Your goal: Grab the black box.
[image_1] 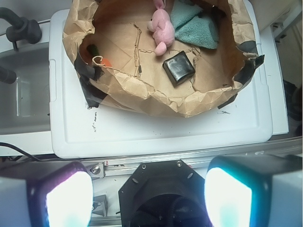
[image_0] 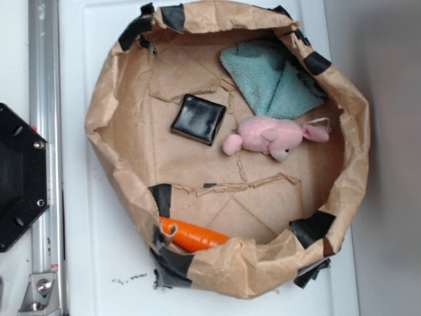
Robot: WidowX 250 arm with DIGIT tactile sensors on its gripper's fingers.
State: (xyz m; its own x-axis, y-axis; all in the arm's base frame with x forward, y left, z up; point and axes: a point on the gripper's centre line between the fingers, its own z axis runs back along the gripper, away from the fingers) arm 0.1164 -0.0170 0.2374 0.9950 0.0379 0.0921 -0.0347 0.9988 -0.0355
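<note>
Starting w/ exterior view: black box (image_0: 198, 118) lies flat on floor of brown paper nest (image_0: 112, 99), left of centre, just beside pink bunny (image_0: 273, 137), w/ teal cloth (image_0: 270, 76) beyond; no arm in sight. Wrist view: gripper (image_1: 137, 196) is spread wide w/ nothing between its pads (image_1: 68, 196), back over base plate (image_1: 163, 177), well apart from the box (image_1: 179, 67). Judging by this, approach, descent & grasp all remain.
</note>
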